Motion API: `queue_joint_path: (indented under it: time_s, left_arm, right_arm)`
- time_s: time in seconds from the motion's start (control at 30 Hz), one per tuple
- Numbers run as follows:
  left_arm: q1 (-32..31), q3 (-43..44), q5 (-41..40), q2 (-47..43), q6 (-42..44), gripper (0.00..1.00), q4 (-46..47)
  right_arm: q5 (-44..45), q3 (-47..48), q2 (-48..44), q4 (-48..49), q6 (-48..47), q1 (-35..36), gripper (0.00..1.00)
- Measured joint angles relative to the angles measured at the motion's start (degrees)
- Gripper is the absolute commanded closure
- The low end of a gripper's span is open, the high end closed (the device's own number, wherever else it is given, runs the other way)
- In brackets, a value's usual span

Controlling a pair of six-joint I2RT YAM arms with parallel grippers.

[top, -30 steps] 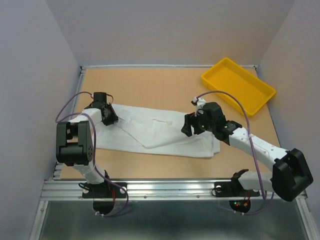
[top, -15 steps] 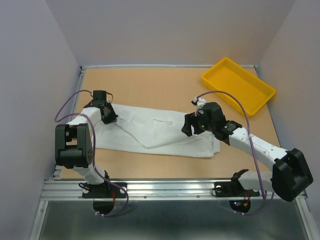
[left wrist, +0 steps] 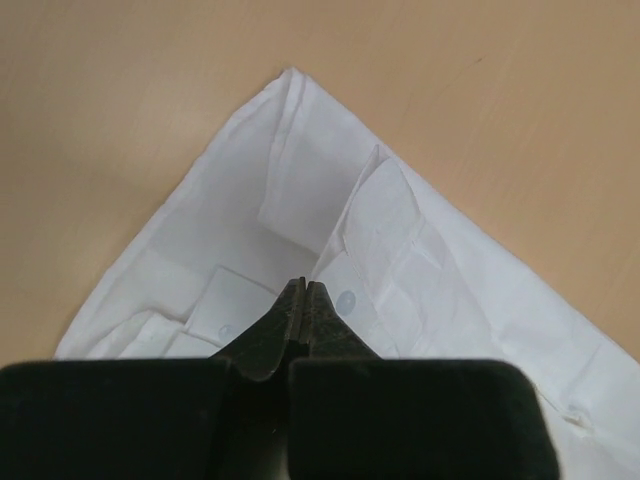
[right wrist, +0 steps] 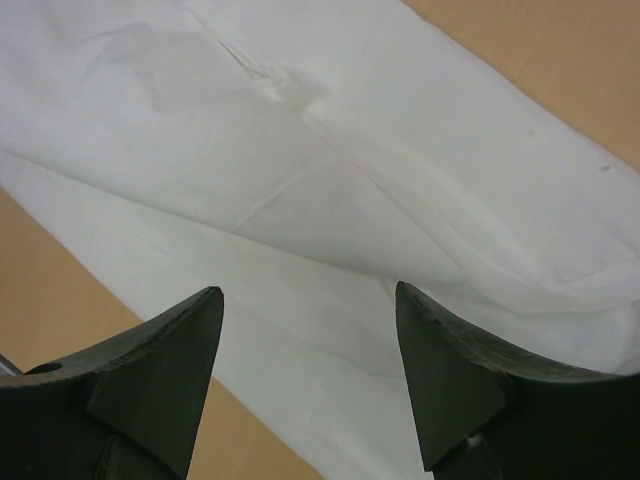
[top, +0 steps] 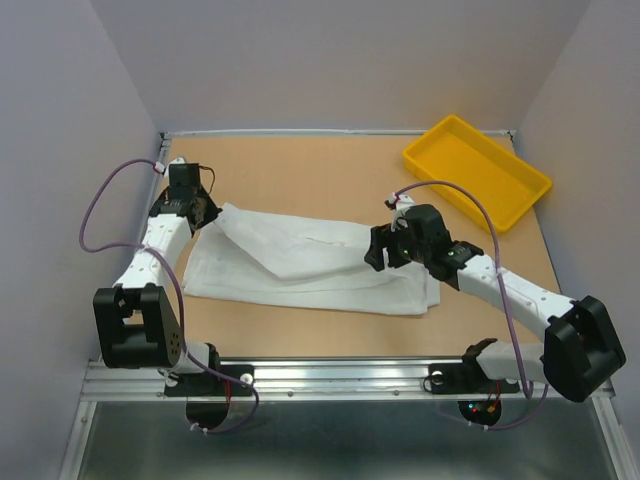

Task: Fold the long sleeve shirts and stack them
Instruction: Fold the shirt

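1. Pinching the far-left corner of the white shirt (top: pixel 300 270), my left gripper (top: pixel 203 214) has its jaws pressed together. From above, the wrist covers the tips, so I cannot see the pinch itself there.
2. In the left wrist view, the left gripper (left wrist: pixel 303 290) shows its fingers meeting in a thin seam with the white shirt (left wrist: pixel 330 180) running right up to them. The cloth between the jaws is hidden by the fingers. Two small buttons (left wrist: pixel 347 299) show just beside the tips. I cannot tell whether the folded piece there is a cuff or the collar.
3. My right gripper (top: pixel 380 255) hangs over the right part of the shirt with its jaws spread wide and nothing between them. Its arm hides some of the shirt's right end.
4. The right wrist view has the right gripper (right wrist: pixel 305 295) open above the white shirt (right wrist: pixel 350 130). The fabric runs off the frame on several sides, so only creases and a fold line can be read.
5. The shirt lies as a long band across the middle of the table (top: pixel 300 165), from left to right. I cannot tell its sleeves from its body.
6. A yellow tray (top: pixel 480 175) sits at the far right corner, well apart from the shirt.
7. The tabletop is tan board, with a metal rail (top: pixel 350 375) along the near edge and plain pale walls (top: pixel 330 60) on three sides.
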Motion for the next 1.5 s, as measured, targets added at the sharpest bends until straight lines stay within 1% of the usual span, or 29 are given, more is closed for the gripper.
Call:
queue_joint_path:
  time_s: [0.23, 0.37, 0.5, 0.9, 1.23, 1.3, 1.5]
  left_arm:
    - [0.26, -7.74, -1.16, -3.23, -0.46, 1.0, 2.12]
    - [0.37, -11.8, -0.7, -6.51, -0.87, 1.0, 4.0]
    - [0.37, -14.43, 0.22, -9.44, -0.63, 1.0, 6.1]
    - [0.37, -18.14, 0.37, -13.18, 0.83, 1.0, 9.16]
    - [0.37, -19.58, 0.52, -14.25, 1.62, 1.0, 11.15]
    - [0.37, -20.15, 0.9, -14.25, 1.73, 1.0, 11.43]
    - [0.37, -20.83, 1.66, -14.25, 2.08, 1.0, 11.65]
  right_arm:
    - [-0.02, 0.0, 2.05, 0.0, 0.02, 0.0, 0.25]
    - [-0.96, 0.22, 5.4, 0.07, -0.04, 0.0, 0.26]
    - [-2.38, 2.54, 10.8, -0.22, -0.46, 0.0, 0.27]
    - [-4.31, 15.32, 17.11, -0.07, -3.17, 0.0, 0.31]
    - [-8.15, 16.9, 28.11, -1.64, -4.57, 0.0, 0.31]
    - [-8.72, 17.0, 28.89, -1.73, -5.33, 0.0, 0.31]
    - [-11.1, 18.82, 31.61, -1.86, -8.44, 0.0, 0.22]
